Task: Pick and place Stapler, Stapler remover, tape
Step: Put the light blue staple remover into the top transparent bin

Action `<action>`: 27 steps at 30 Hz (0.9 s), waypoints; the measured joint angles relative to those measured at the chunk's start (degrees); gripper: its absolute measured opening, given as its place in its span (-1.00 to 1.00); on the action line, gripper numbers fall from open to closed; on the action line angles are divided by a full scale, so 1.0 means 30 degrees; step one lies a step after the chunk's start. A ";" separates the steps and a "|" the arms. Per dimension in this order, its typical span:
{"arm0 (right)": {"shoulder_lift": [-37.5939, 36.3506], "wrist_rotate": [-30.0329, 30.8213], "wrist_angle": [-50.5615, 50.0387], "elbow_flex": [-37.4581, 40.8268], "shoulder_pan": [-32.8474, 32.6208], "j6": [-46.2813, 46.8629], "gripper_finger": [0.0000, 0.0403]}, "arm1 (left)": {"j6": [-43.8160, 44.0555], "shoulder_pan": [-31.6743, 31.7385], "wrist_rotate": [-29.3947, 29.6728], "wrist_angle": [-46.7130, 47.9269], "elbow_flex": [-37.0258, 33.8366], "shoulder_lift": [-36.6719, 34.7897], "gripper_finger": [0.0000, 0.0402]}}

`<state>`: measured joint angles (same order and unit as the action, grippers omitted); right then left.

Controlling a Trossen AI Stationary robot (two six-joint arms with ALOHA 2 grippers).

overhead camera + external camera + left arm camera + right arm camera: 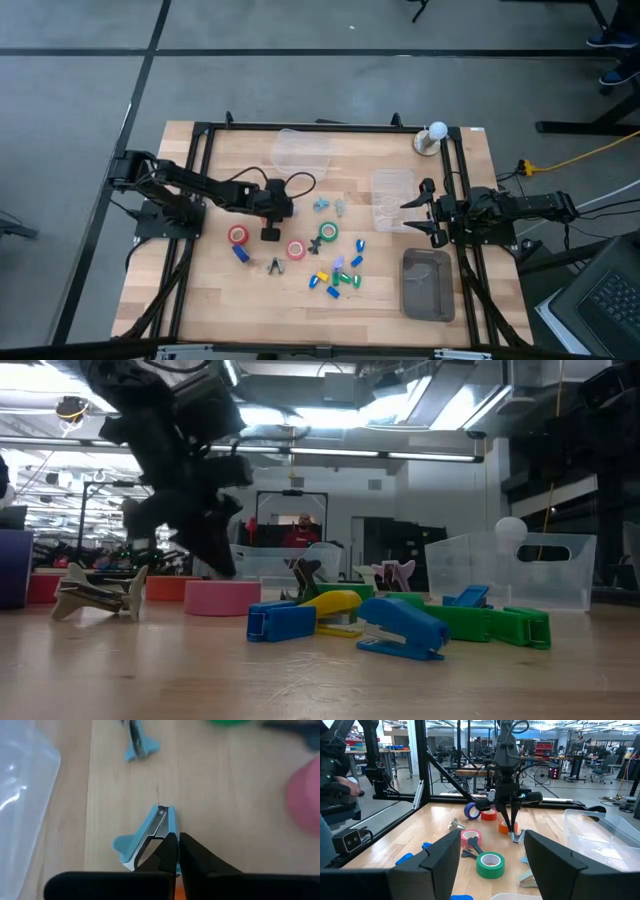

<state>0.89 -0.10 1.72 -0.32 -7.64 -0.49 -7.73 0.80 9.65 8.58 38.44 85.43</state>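
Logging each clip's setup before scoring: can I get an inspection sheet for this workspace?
Surface: wooden table, no spills seen.
Job's things: red tape, pink tape and green tape lie flat; small staplers clustered; light-blue staple remover at the left fingertips.
Clutter: clear bins, grey tray, white ball on a stand.
End effectors: left end effector shut, touching the remover, hold unclear; right end effector open, waiting at the right edge.
Cables: black cable looped by the left arm; yellow cable on the floor.
Surroundings: person far behind; laptop.
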 joint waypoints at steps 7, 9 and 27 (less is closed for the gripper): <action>0.0000 -0.0001 0.0000 -0.0006 0.0007 0.0000 0.12 | -0.1415 0.0029 0.0112 -0.0199 0.2324 0.0000 -0.98; 0.0000 0.0000 0.0000 -0.0006 0.0007 0.0000 0.12 | -0.1889 0.0022 0.0161 -0.0232 0.3101 0.0000 -0.98; 0.0000 -0.0003 0.0000 -0.0004 0.0003 0.0000 0.12 | -0.2820 0.4583 0.0115 -0.0077 0.6794 -0.0037 -0.98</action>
<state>0.89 -0.11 1.72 -0.33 -7.63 -0.49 -16.19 14.55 10.00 8.35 58.83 85.32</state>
